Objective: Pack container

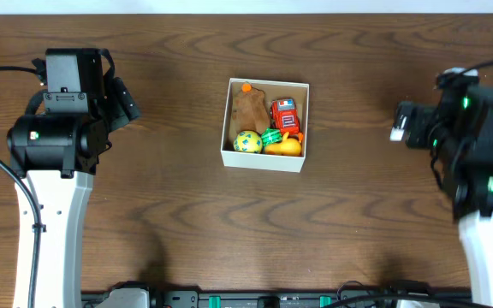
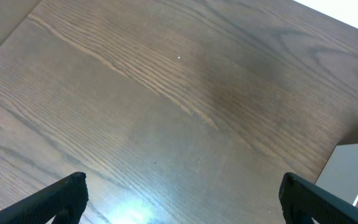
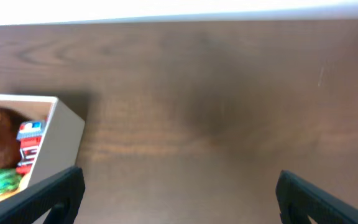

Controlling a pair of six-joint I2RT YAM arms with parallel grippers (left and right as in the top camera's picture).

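The container [image 1: 262,159] sits at the centre of the overhead frame on the dark wooden table [image 1: 178,214], open side up. Inside it, a brown toy [image 1: 249,109] lies at the upper left and a red toy [image 1: 284,115] at the upper right. A yellow-green ball [image 1: 247,142], a green piece [image 1: 270,136] and an orange toy [image 1: 286,147] lie along the lower edge. The left gripper [image 2: 185,202] hangs over bare table at frame left, well apart from the container, jaws wide and empty. The right gripper [image 3: 179,198], at frame right, is likewise spread wide, holding nothing.
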